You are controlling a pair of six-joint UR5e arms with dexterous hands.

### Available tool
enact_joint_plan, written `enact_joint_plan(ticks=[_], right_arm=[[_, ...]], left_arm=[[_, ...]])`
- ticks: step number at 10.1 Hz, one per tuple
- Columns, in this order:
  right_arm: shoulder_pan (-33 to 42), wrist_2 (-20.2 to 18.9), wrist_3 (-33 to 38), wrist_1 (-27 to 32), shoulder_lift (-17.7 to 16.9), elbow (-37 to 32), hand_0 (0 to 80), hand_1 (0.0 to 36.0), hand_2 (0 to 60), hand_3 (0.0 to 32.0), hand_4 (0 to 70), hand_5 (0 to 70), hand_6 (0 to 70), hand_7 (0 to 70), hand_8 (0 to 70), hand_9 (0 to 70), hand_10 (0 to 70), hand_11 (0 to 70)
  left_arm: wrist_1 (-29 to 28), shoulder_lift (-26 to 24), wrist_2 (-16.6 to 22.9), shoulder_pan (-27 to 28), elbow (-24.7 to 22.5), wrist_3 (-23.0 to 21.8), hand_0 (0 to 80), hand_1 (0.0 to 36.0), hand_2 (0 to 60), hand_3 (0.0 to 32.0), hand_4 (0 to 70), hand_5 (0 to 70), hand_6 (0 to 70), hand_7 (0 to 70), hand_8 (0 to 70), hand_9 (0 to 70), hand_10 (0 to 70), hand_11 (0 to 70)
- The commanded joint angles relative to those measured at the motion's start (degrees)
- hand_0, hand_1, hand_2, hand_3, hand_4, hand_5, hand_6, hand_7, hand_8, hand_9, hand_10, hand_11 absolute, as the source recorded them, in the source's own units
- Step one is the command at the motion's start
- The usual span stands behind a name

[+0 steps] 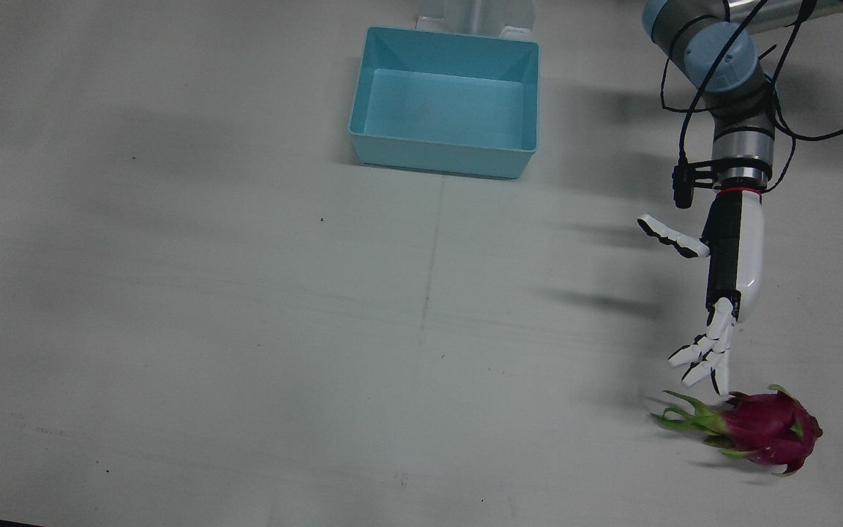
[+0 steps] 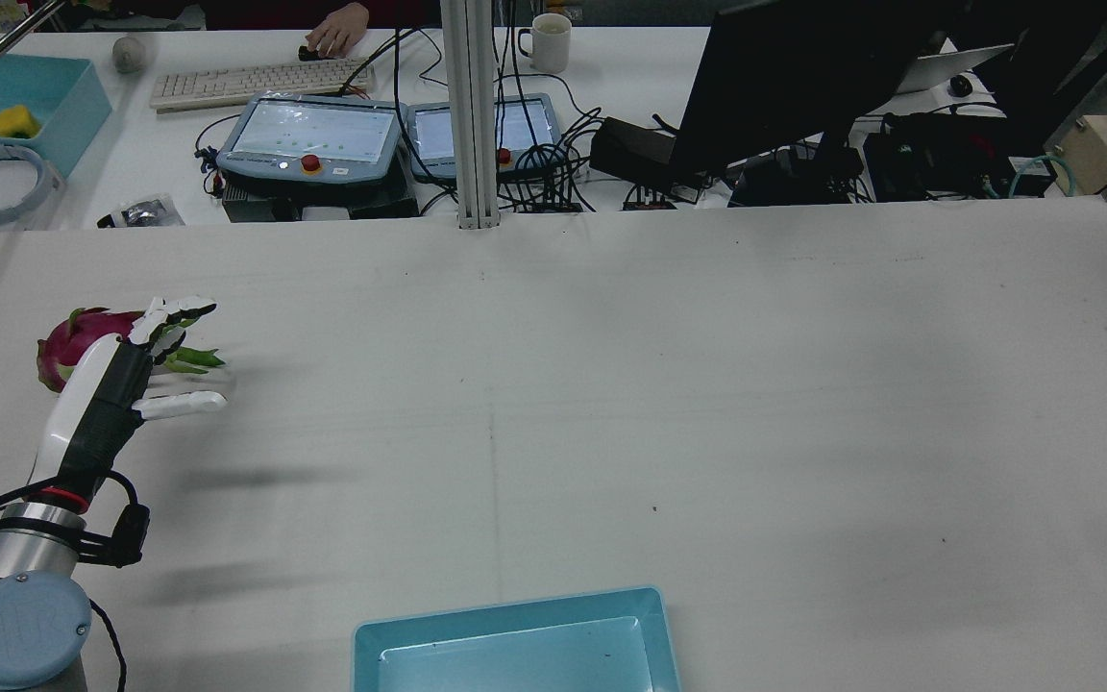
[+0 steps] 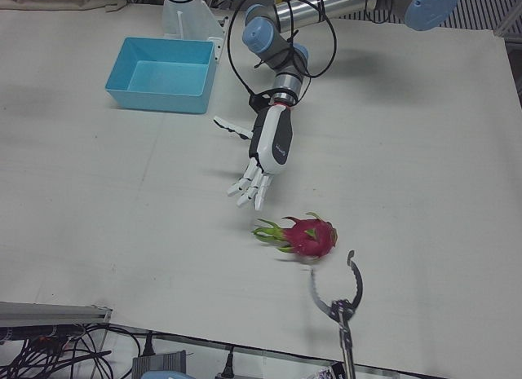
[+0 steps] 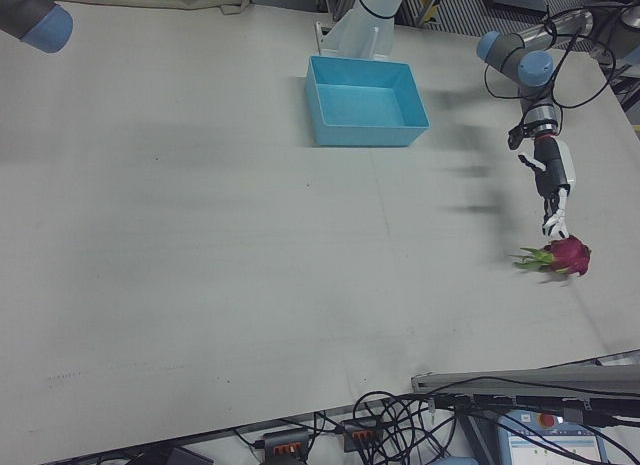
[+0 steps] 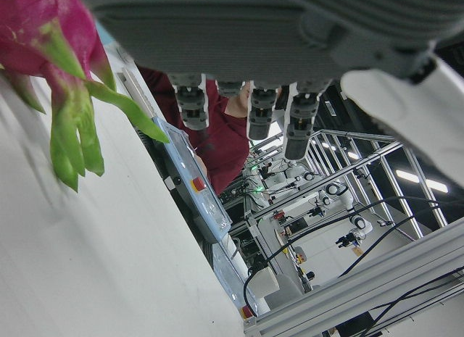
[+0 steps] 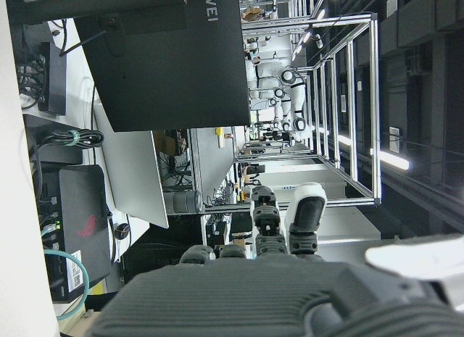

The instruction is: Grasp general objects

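Observation:
A magenta dragon fruit (image 1: 765, 430) with green leaf tips lies on the white table near the front edge, on my left arm's side. My left hand (image 1: 721, 307) hovers just behind it, open, its fingertips (image 1: 699, 366) close to the fruit's green end without touching. The fruit also shows in the rear view (image 2: 73, 341), partly hidden behind the hand (image 2: 121, 375), and in the left hand view (image 5: 43, 32) at the top left beside the palm (image 5: 254, 32). My right hand (image 6: 290, 228) shows only in its own view, fingers spread and holding nothing.
A light blue bin (image 1: 445, 102), empty, stands at the table's robot-side edge, in the middle. A black grabber tool (image 3: 338, 301) reaches in over the front edge near the fruit. The operators' desk with a monitor (image 2: 803, 77) and keyboard lies beyond the table.

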Motion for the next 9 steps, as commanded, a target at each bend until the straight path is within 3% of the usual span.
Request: enact_joint_plan(ticks=[1, 2, 4, 6, 7, 8, 9], right_arm=[[0.0, 0.0, 0.02, 0.0, 0.03, 0.06, 0.0, 0.0, 0.0, 0.0, 0.0, 0.0, 0.0, 0.0, 0.0, 0.0, 0.0, 0.0], [0.0, 0.0, -0.06, 0.0, 0.03, 0.06, 0.0, 0.0, 0.0, 0.0, 0.0, 0.0, 0.0, 0.0, 0.0, 0.0, 0.0, 0.0], [0.0, 0.0, -0.15, 0.0, 0.03, 0.23, 0.0, 0.0, 0.0, 0.0, 0.0, 0.0, 0.0, 0.0, 0.0, 0.0, 0.0, 0.0], [0.0, 0.0, -0.24, -0.09, 0.03, 0.41, 0.0, 0.0, 0.0, 0.0, 0.0, 0.0, 0.0, 0.0, 0.0, 0.0, 0.0, 0.0], [0.0, 0.0, -0.24, -0.09, -0.05, 0.5, 0.0, 0.0, 0.0, 0.0, 0.0, 0.0, 0.0, 0.0, 0.0, 0.0, 0.0, 0.0], [0.0, -0.09, -0.24, -0.09, -0.06, 0.5, 0.0, 0.0, 0.0, 0.0, 0.0, 0.0, 0.0, 0.0, 0.0, 0.0, 0.0, 0.0], [0.0, -0.09, -0.33, -0.09, 0.03, 0.5, 0.0, 0.0, 0.0, 0.0, 0.0, 0.0, 0.0, 0.0, 0.0, 0.0, 0.0, 0.0]], left_arm=[[-0.09, 0.09, 0.0, -0.55, -0.18, -1.2, 45.8, 2.9, 0.0, 0.0, 2.9, 22.2, 7.8, 20.9, 0.5, 2.7, 4.5, 7.2], [-0.09, 0.18, 0.0, -0.99, -0.61, -2.69, 45.7, 2.9, 0.0, 0.0, 2.9, 22.3, 7.8, 20.9, 0.5, 2.7, 4.6, 7.3], [5.68, 0.0, 0.18, -1.43, -3.51, -2.88, 45.6, 2.9, 0.0, 0.0, 1.6, 20.5, 6.6, 19.6, 0.3, 2.5, 4.2, 6.8], [19.01, -4.36, 0.35, -1.77, -3.61, -2.27, 45.6, 1.6, 0.0, 0.0, 2.4, 22.2, 7.5, 21.4, 1.4, 2.8, 2.2, 3.7], [23.68, -6.31, 0.09, -3.09, -3.61, -0.7, 45.8, 1.8, 0.0, 0.0, 4.3, 22.3, 9.1, 22.2, 3.0, 3.0, 1.7, 2.9], [23.73, -6.85, 0.09, -5.19, -3.61, 3.93, 46.5, 2.0, 0.0, 0.0, 5.9, 22.6, 11.4, 22.1, 6.3, 3.0, 1.3, 2.3], [23.73, -7.9, 0.18, -6.17, -3.61, 9.2, 47.0, 3.1, 0.0, 0.0, 2.5, 20.2, 11.2, 19.8, 6.9, 2.5, 1.1, 2.2]])
